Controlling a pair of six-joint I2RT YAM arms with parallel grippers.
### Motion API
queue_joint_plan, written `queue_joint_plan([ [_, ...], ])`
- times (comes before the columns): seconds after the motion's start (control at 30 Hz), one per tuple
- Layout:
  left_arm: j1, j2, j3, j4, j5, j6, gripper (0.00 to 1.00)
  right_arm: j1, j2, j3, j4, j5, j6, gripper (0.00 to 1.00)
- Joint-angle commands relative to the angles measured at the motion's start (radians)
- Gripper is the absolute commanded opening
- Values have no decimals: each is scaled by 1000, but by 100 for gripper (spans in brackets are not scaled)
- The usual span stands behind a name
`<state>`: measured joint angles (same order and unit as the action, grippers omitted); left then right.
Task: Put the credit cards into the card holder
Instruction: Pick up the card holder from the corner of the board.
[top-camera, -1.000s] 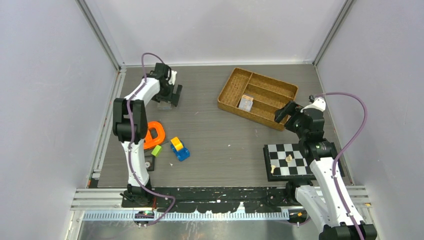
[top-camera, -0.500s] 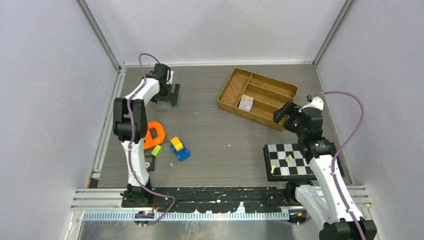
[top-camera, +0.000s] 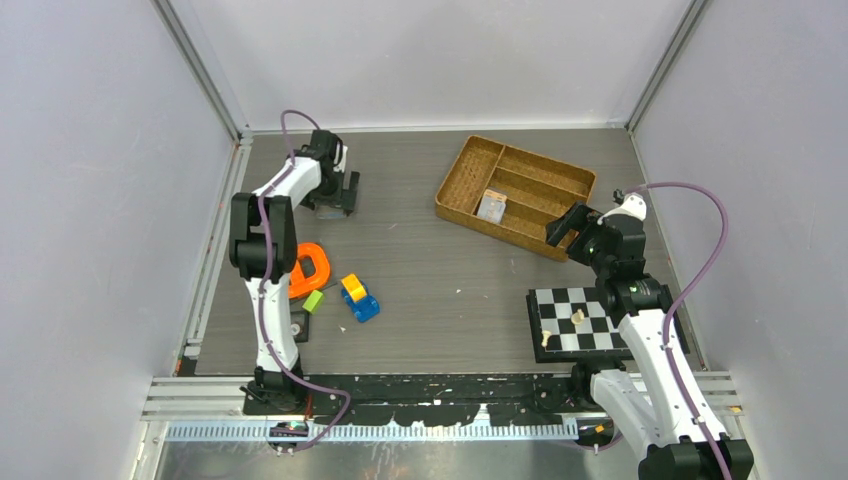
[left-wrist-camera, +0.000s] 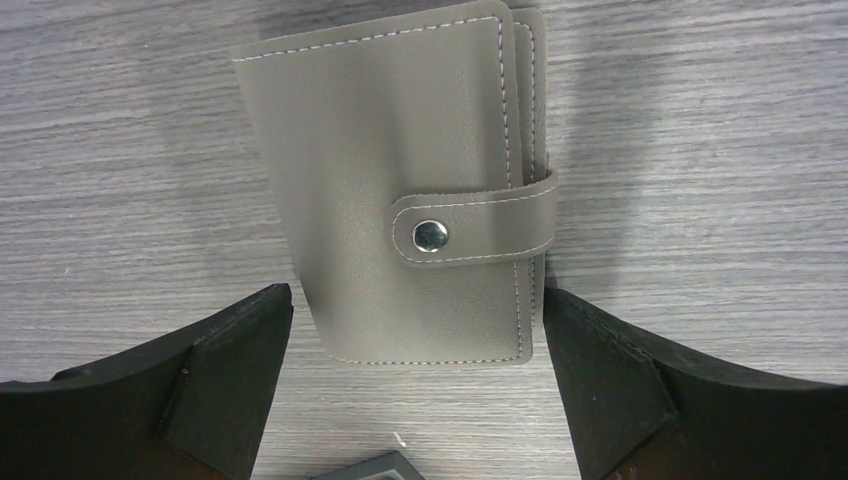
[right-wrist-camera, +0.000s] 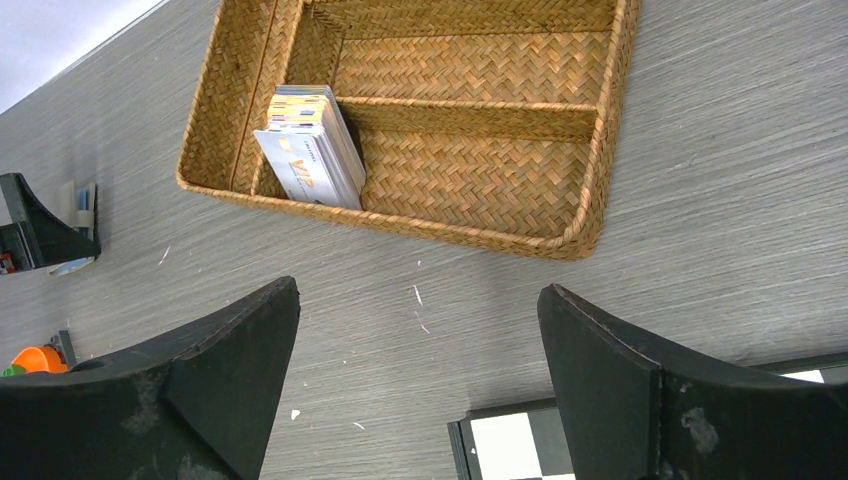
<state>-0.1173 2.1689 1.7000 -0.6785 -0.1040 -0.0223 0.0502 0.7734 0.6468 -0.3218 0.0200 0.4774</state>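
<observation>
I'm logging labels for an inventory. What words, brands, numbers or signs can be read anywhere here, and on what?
Top card of the credit cards, standing in the wicker tray: coloured print, reading "VIP".
The card holder: no text, and its snap is plain metal.
The chessboard: no lettering visible.
Nothing else legible in any view.
</observation>
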Motion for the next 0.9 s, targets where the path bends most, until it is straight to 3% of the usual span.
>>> queue_joint_plan([
  [0.0,3,28,33,-11,-6,0,97,-2,4,33,30,-6,3,93],
  [0.17,4,51,50,-35,0,-4,79,-2,6,34,29,-6,3,93],
  [0.47,-30,-26,-21,-41,22,-9,61,-2,3,36,41,-78,-2,93],
  [0.77,-272,-308,-158,-79,-17,8,55,-2,43,35,131,-323,20,92],
  [0.87,-340,-406,-228,-81,41,1,53,-2,84,36,156,-429,41,89],
])
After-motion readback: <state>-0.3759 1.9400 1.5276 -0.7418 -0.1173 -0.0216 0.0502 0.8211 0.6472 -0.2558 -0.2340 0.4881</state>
